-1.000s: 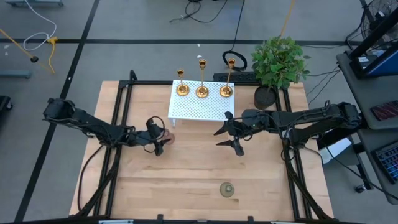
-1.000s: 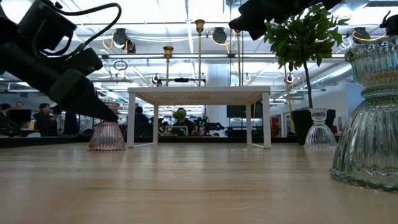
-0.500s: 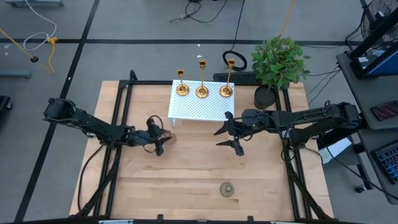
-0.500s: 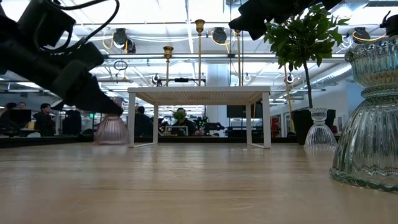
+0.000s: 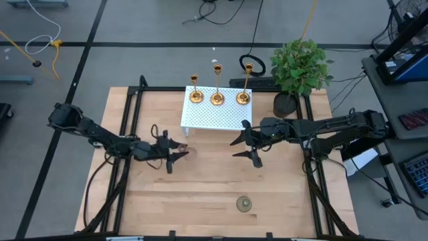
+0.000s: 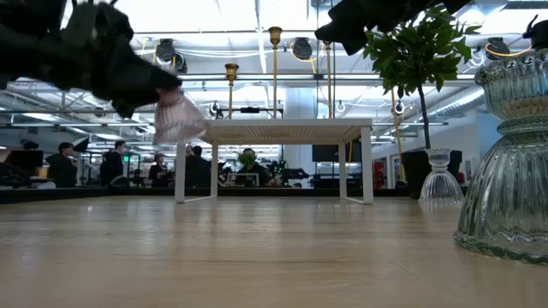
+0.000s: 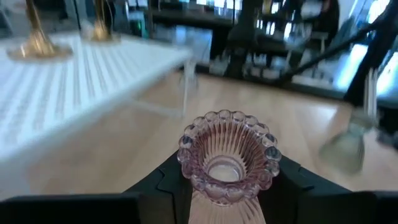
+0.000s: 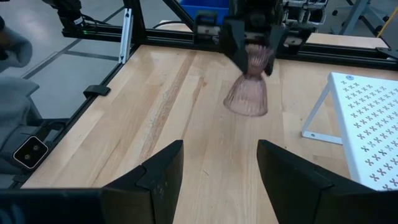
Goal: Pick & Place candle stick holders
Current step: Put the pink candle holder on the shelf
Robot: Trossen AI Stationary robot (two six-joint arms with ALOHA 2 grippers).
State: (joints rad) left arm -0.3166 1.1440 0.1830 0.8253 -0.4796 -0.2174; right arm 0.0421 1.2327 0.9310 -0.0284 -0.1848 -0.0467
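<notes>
Change: the pink glass holder (image 6: 178,115) is now hanging in the air at about the height of the white stand's top; a second ago it was sitting on the table (image 5: 207,181) by the stand's leg.
Left gripper (image 5: 175,156): jaws clenched on the pink glass holder (image 7: 228,163), carrying it tipped over, wide flared end (image 8: 247,99) toward the right arm, just off the front left corner of the white stand (image 5: 215,115).
Left arm: has stretched a little further in toward the table's middle than before.
Right gripper (image 5: 252,146): jaws spread apart, holding nothing, waiting in front of the stand's right end, same spot as a second ago.
Gold candle stick holders (image 5: 217,98): three, standing upright in a row along the back edge of the white stand, unmoved.
Pink glass holders: one, in the left jaws.
Clear glass holders: two showing in the low view, a big ribbed one (image 6: 507,162) close at the right edge and a small one (image 6: 440,178) further back near the plant's pot.
Small round piece (image 5: 243,203): one, sitting alone near the front edge of the table, unmoved.
Potted plant (image 5: 299,70): one, at the back right corner of the table.
White stand: one, perforated top, on the back half of the table.
People: several are sitting in the room behind the table, small and dim.
</notes>
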